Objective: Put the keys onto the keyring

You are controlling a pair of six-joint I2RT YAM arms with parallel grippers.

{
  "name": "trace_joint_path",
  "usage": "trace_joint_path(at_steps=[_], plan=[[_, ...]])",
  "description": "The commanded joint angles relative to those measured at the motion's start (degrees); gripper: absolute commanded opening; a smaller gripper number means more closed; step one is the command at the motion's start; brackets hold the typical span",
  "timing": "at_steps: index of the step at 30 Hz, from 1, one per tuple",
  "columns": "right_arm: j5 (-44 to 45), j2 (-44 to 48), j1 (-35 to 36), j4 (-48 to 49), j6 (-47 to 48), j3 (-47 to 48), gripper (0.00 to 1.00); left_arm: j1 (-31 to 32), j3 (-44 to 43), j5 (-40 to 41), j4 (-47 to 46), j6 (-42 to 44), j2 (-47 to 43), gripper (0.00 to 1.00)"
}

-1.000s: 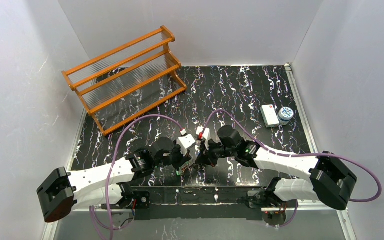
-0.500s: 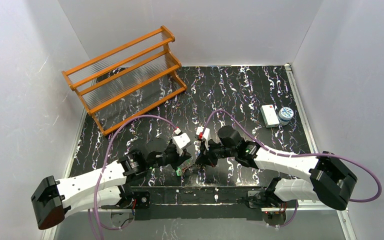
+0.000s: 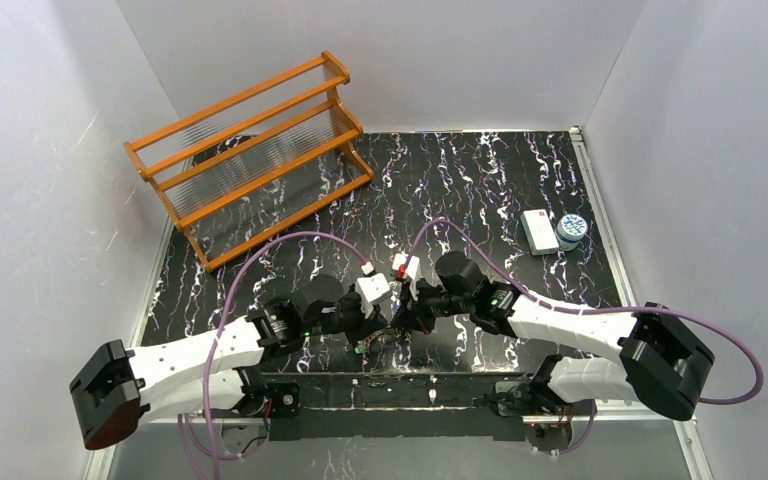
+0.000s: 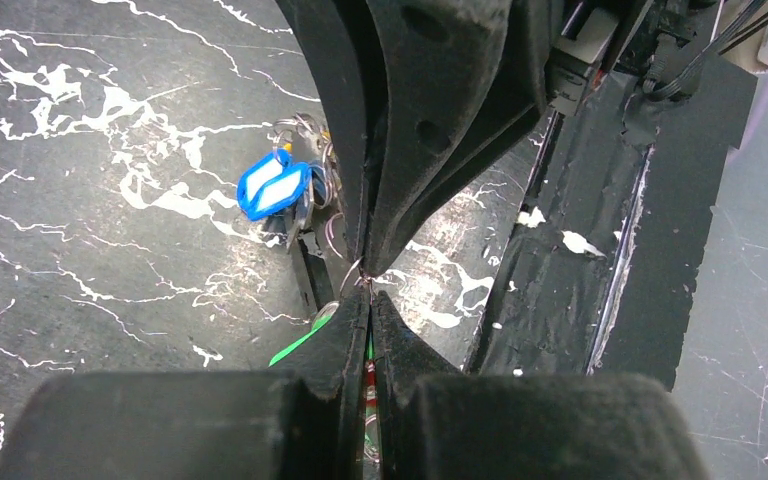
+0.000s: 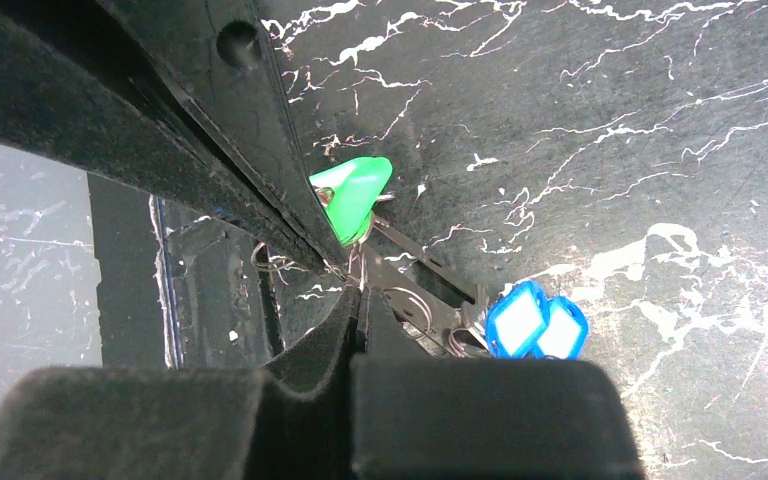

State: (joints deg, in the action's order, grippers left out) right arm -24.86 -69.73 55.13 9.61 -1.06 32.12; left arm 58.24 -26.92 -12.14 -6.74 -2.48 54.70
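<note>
My left gripper (image 3: 378, 323) (image 4: 369, 297) and right gripper (image 3: 398, 321) (image 5: 359, 296) meet tip to tip low over the near middle of the table, both shut. A thin pale wire loop, the keyring (image 4: 348, 274), shows right where the tips touch, pinched by the right fingers. The green-tagged key (image 5: 353, 196) (image 4: 296, 345) hangs at the left fingertips, held by its small ring, and a strip of red shows between those fingers. Blue-tagged keys (image 4: 273, 188) (image 5: 522, 318) hang in the air just beside them. How the wires link is hidden behind the fingers.
An orange wooden rack (image 3: 250, 150) stands at the back left. A white box (image 3: 538, 230) and a small round jar (image 3: 571, 230) sit at the right side. A black taped strip (image 3: 410, 385) runs along the near edge, close below the grippers.
The left arm drew back to the left, then came in again against the right gripper's tips. The right arm stayed still. Both grippers stayed shut.
</note>
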Motion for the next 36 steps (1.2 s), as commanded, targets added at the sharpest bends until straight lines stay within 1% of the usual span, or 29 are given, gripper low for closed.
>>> trace_joint_path(at_steps=[1, 12, 28, 36], plan=[[-0.93, 0.65, 0.15, 2.97, 0.97, -0.04, 0.01, -0.13, -1.16, -2.08, -0.91, 0.54, 0.72, 0.00], [-1.10, 0.65, 0.15, 2.88, 0.97, -0.09, 0.01, -0.14, -0.24, -1.12, -4.89, -1.03, 0.91, 0.00], [-1.25, 0.65, 0.14, 2.96, 0.97, -0.23, 0.01, -0.14, -0.81, 4.76, 0.31, -0.36, -0.76, 0.00], [-1.48, 0.57, 0.15, 3.04, 0.97, -0.20, 0.01, -0.14, -0.42, 4.13, -1.10, -0.40, -0.89, 0.00]])
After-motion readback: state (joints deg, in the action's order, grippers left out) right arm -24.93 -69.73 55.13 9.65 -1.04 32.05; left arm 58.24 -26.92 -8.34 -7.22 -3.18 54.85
